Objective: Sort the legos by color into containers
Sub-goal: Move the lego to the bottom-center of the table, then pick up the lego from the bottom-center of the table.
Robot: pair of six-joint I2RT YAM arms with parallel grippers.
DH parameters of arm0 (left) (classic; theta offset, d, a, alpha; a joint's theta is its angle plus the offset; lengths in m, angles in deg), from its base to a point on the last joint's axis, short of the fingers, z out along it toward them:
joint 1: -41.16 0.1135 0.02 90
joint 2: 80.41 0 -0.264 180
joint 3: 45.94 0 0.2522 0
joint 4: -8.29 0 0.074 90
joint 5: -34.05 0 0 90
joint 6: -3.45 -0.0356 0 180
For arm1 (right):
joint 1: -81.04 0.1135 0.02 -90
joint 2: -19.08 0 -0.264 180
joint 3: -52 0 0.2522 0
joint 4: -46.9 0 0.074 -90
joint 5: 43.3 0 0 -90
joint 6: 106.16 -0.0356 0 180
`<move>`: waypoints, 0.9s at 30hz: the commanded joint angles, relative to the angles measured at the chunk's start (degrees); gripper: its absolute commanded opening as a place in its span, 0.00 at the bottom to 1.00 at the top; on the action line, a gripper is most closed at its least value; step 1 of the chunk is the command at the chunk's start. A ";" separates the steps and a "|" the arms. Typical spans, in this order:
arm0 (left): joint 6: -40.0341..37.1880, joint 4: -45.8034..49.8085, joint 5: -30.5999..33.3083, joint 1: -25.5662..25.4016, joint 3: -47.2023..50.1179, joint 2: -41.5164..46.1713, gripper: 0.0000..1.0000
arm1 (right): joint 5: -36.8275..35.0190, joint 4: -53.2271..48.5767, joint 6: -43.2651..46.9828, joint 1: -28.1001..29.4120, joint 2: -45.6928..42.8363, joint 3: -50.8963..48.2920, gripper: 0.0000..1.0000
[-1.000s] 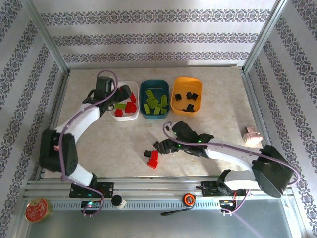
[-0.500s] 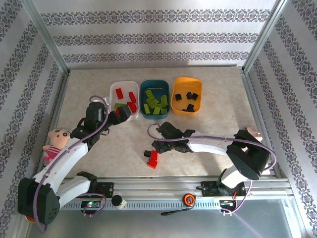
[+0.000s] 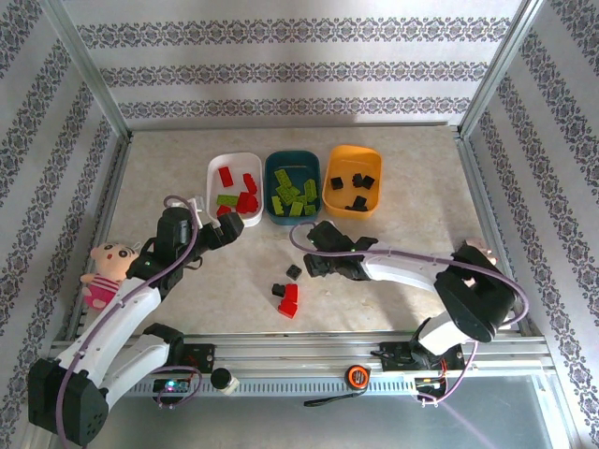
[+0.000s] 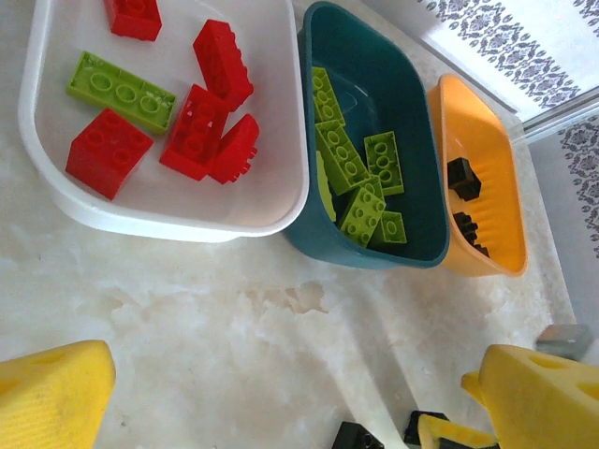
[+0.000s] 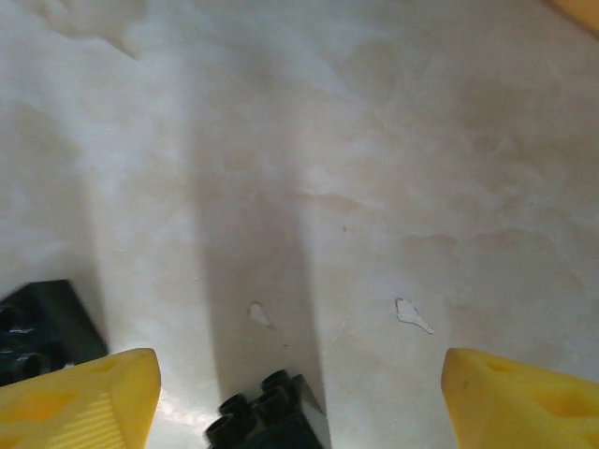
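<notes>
my right claw (image 5: 298, 367) gapes over open bench (image 5: 393, 140), black lego (image 5: 267, 413) between; left claw (image 4: 290, 374) gapes near the white tub (image 4: 168, 221).

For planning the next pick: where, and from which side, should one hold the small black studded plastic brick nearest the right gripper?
Probably best from straight above, jaws closing on two opposite flat side walls. The small black plastic brick lies flat on the table, apart from the other loose bricks, so its sides are free.
</notes>
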 commanded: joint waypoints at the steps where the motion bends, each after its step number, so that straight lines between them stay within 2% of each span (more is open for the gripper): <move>1: 0.89 1.89 -0.72 -0.68 0.69 1.28 1.00 | 0.95 -0.31 -0.52 0.26 -2.33 -0.64 0.80; 4: 0.92 1.75 -0.50 -0.65 0.99 1.45 1.00 | 1.53 -2.52 -3.38 0.00 -0.68 -0.49 0.79; 10: 0.77 1.52 -0.90 -0.69 1.44 0.92 1.00 | 4.15 0.99 -5.94 0.24 2.64 -3.14 0.74; 16: 0.64 1.99 -0.94 -0.73 1.17 0.80 1.00 | 5.28 2.05 -5.18 0.70 3.57 -3.47 0.60; 21: 0.63 1.87 -1.28 -0.68 1.34 0.62 1.00 | 5.33 1.98 -4.20 -0.25 0.37 -3.38 0.39; 23: 0.62 1.87 -1.69 -0.65 1.27 0.51 1.00 | 5.28 1.66 -3.54 -1.56 -1.92 -3.07 0.33; 27: 1.07 1.35 -2.40 -1.09 1.94 0.57 1.00 | 5.45 0.33 -1.67 -7.03 -6.76 -0.65 0.28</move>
